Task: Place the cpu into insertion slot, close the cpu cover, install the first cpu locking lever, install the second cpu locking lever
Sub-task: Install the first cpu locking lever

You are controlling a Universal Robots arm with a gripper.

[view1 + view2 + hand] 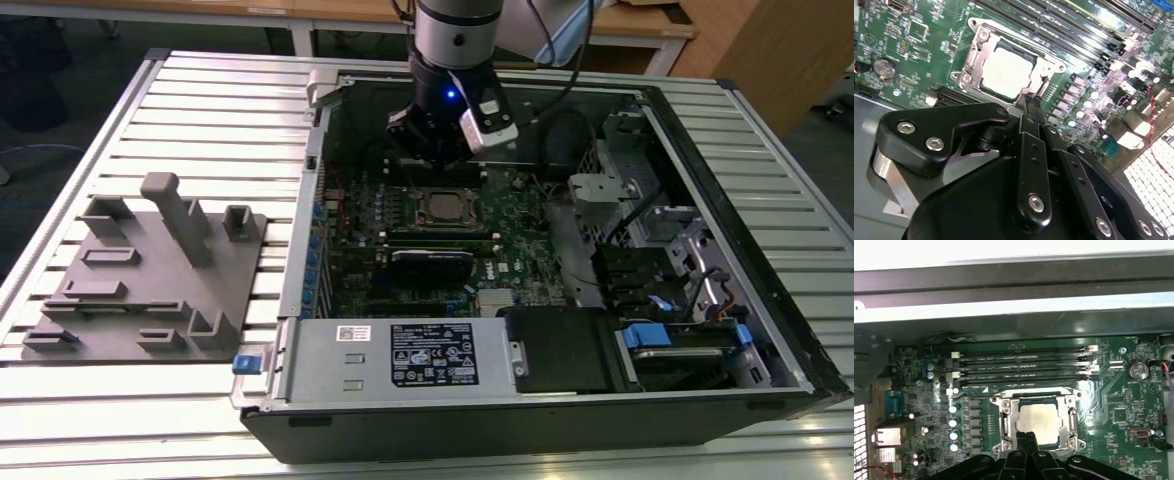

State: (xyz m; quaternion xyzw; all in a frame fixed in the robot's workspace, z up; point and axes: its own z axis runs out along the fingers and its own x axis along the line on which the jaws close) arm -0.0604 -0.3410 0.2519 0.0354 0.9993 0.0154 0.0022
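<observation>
While upright near the cpu (1038, 421), pincer (1026, 436) closed

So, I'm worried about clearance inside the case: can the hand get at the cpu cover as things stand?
Probably yes. The hand hangs right at the edge of the cpu cover, with nothing lying between them; the memory slots beside it sit low.

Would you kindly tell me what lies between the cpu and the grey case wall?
Four long black memory slots lie side by side between the cpu and the case wall, as the first wrist view shows.
</observation>
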